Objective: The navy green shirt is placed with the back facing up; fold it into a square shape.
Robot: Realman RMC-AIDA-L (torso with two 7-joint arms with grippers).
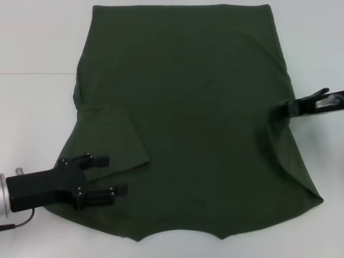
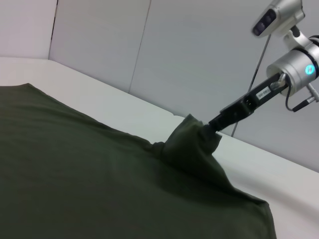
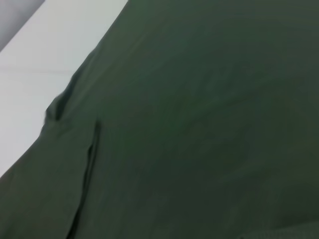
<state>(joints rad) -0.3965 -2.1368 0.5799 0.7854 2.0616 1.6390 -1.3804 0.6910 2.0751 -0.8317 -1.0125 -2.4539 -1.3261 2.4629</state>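
Note:
The navy green shirt (image 1: 204,118) lies spread flat on the white table (image 1: 32,107). Its left sleeve (image 1: 115,137) is folded inward onto the body. My left gripper (image 1: 110,176) hovers over the shirt's near left part, just below that folded sleeve, with its fingers open and nothing between them. At the shirt's right edge my right gripper (image 1: 278,111) is shut on the cloth. The left wrist view shows the right gripper (image 2: 212,125) pinching a bunched peak of shirt (image 2: 192,144) raised off the table. Dark green shirt cloth (image 3: 199,124) fills the right wrist view.
Bare white table (image 1: 37,37) surrounds the shirt on the left, right and far sides. The shirt's neckline reaches almost to the near edge of the head view. A pale wall (image 2: 174,50) stands behind the table.

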